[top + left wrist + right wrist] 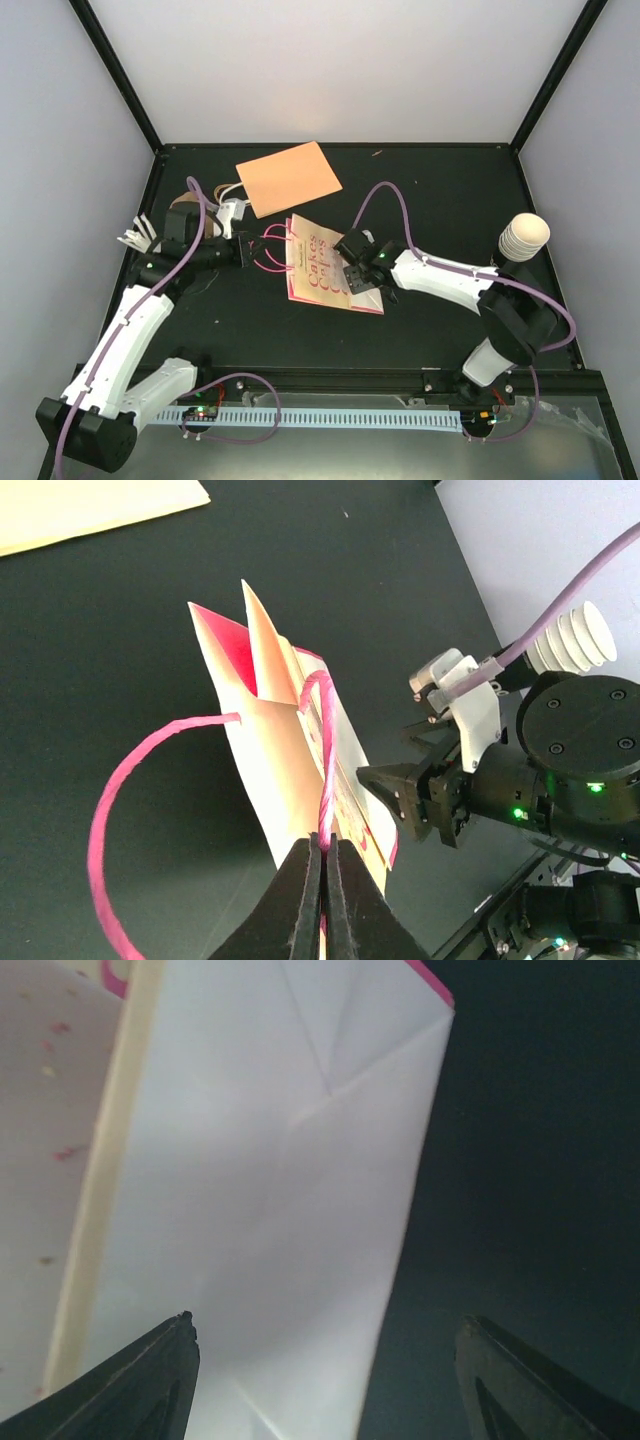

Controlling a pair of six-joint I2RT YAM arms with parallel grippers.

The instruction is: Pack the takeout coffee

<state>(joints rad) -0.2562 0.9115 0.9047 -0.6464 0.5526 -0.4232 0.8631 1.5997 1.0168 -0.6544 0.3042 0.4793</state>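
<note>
The takeout coffee cup (524,236), cream-white and ribbed, stands at the right of the table, behind my right arm; it also shows in the left wrist view (574,640). A paper bag (322,262) with pink lettering lies flat in the middle. My left gripper (243,252) is shut on one pink rope handle (327,780) of the bag (285,750). My right gripper (358,281) is open and hovers over the bag's bottom end; in the right wrist view the gripper (325,1335) spans the bag's white folded panel (270,1160) and its edge.
A flat orange sheet (288,178) lies at the back centre. A brown moulded carrier (186,214) and a bundle of thin white sticks (134,238) sit at the far left, behind my left arm. Black frame posts stand at the back corners.
</note>
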